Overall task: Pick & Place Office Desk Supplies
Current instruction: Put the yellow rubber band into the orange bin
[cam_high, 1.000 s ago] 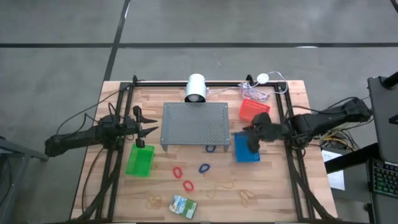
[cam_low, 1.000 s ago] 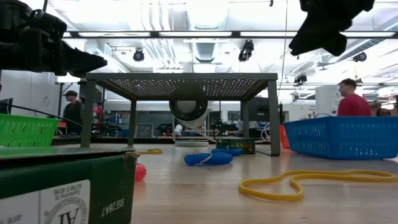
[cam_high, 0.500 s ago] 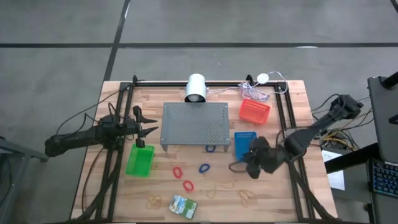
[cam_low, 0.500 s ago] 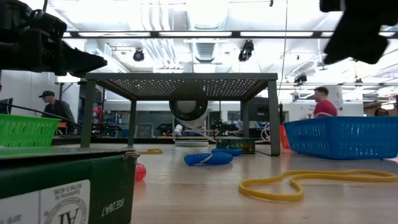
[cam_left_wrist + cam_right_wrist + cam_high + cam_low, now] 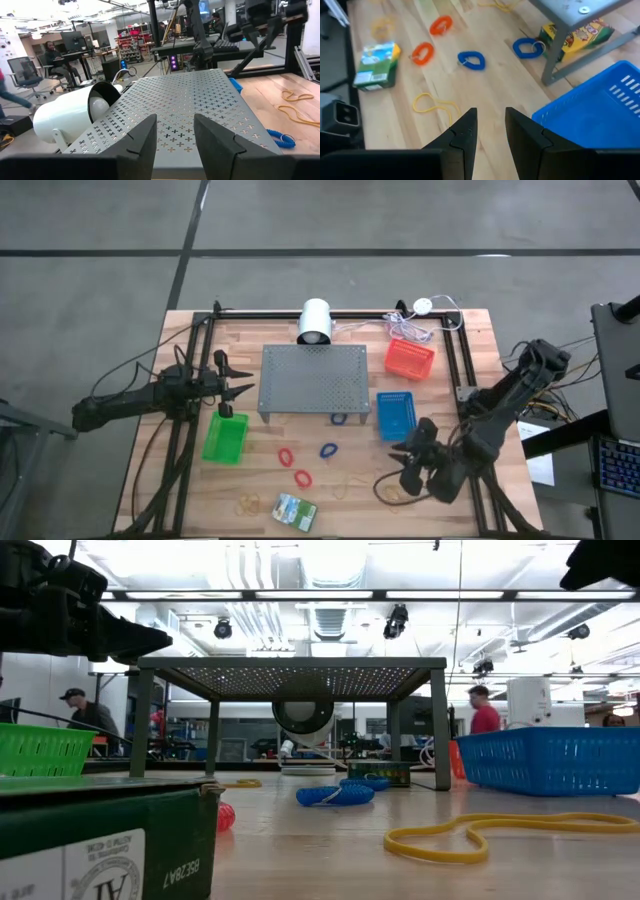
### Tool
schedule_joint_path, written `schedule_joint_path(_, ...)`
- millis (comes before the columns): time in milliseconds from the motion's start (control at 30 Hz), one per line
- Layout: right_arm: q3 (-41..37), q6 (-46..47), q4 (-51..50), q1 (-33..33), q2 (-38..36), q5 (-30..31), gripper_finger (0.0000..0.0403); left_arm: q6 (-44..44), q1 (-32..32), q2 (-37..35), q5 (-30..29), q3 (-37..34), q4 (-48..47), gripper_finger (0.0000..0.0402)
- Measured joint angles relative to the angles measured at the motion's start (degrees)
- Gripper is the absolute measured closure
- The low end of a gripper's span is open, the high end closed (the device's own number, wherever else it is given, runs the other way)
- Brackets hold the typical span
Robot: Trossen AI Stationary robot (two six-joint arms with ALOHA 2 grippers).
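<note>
Two red bands (image 5: pixel 422 52) (image 5: pixel 441 25), a blue band (image 5: pixel 472 61) and tan rubber bands (image 5: pixel 435 105) lie flat on the wooden table. Another blue band (image 5: pixel 526 48) lies by the grey stand's leg. A yellow-and-green crayon box (image 5: pixel 577 34) lies under the stand (image 5: pixel 313 382). A green box (image 5: pixel 295 510) lies near the front edge. My right gripper (image 5: pixel 401 467) hangs open and slanted down over the near right of the table, above a tan rubber band (image 5: pixel 395 493), nothing between its fingers (image 5: pixel 488 117). My left gripper (image 5: pixel 240 388) waits open and level at the stand's left end.
A blue basket (image 5: pixel 396 415) and a red basket (image 5: pixel 409 358) stand on the right, and a green basket (image 5: pixel 225 438) stands on the left. A white cylinder (image 5: pixel 316 322) sits behind the stand. Black rails (image 5: pixel 455 380) frame the table. People move in the room beyond.
My right gripper has swung from above the blue basket toward the table's near edge, sinking a little and rolling as it went. Its fingers have stayed the same distance apart, with nothing in them. The bands and boxes lie as before.
</note>
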Motion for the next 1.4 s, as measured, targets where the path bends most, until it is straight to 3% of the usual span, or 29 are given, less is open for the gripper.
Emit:
schedule_joint_path(267,17.51,13.28,-19.79,0.19,14.58,-13.46,0.0303,-0.02,-0.01,-0.02,0.0,0.0,0.02,0.0268)
schedule_joint_path(400,22.49,18.04,-25.12,0.1,18.85,-17.43,0.0309,0.0,0.0,-0.01,0.02,0.0,0.0,0.0268)
schedule_joint_path(667,23.27,24.07,-22.84,0.04,21.35,-20.97,0.0316,0.0,0.0,-0.01,0.0,-0.01,0.0,0.0268)
schedule_joint_path(833,23.01,21.2,-16.95,-0.12,22.75,-21.33,0.0316,0.0,0.01,0.0,0.01,0.0,0.02,0.0268)
schedule_joint_path(1067,22.74,20.22,-16.67,-1.37,26.04,-26.54,0.0316,0.0,0.0,0.0,0.0,0.0,0.0,0.0268)
schedule_joint_path(1400,22.5,12.42,-12.78,-2.47,30.32,-28.99,0.0316,0.0,0.01,-0.02,0.0,0.0,0.0,0.0268)
